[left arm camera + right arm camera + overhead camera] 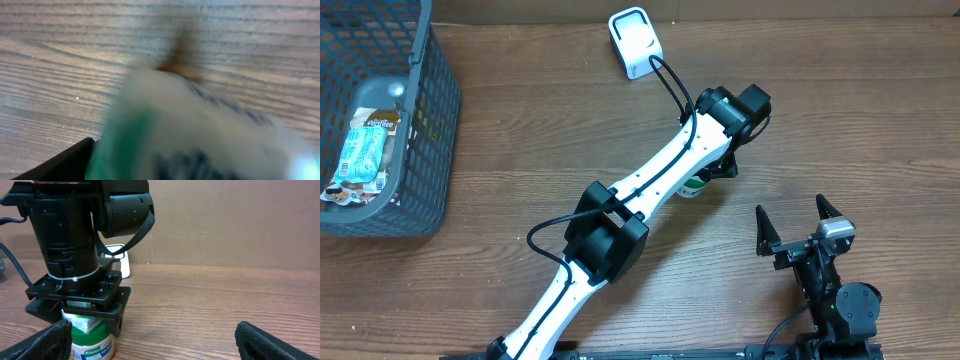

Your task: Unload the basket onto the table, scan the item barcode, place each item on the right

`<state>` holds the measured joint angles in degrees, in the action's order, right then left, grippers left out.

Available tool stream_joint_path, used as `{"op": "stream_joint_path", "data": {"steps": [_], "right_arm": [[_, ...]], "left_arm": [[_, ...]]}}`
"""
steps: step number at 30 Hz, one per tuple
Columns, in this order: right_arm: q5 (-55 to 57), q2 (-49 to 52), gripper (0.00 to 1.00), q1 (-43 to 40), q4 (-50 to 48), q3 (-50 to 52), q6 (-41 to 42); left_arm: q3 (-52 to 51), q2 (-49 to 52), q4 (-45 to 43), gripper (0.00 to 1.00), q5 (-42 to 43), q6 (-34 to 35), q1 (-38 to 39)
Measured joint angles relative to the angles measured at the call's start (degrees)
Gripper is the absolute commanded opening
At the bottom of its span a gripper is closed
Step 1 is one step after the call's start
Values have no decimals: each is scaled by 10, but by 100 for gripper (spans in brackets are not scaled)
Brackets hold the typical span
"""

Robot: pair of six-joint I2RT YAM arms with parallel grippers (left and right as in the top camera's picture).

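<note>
The item is a small white Knorr jar (90,342) with a green lid, standing upright on the wooden table. In the overhead view only an edge of the jar (694,186) shows under the left arm. My left gripper (82,312) points straight down over it, its black fingers (120,315) straddling the lid, and I cannot make out a gap or a grip. In the left wrist view the jar (200,135) is a blur that fills the lower middle and right of the frame. My right gripper (798,215) rests open and empty at the front right. The white scanner (635,42) stands at the back.
A dark mesh basket (430,120) holding snack packets (365,150) sits at the left edge. The left arm's cable loops between the scanner and the wrist. A cardboard wall closes off the far side in the right wrist view.
</note>
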<state>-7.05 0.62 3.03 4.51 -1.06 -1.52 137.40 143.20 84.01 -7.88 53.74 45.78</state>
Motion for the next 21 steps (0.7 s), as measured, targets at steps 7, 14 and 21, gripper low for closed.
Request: {"op": "stream_joint_path", "data": {"steps": [7, 14, 21], "right_arm": [[0, 0, 100, 0, 0, 0, 0], [0, 0, 100, 0, 0, 0, 0], [0, 0, 100, 0, 0, 0, 0]], "left_arm": [[1, 0, 19, 100, 16, -24, 0], [49, 0, 60, 100, 45, -74, -16], [75, -2, 69, 97, 79, -150, -45]]}}
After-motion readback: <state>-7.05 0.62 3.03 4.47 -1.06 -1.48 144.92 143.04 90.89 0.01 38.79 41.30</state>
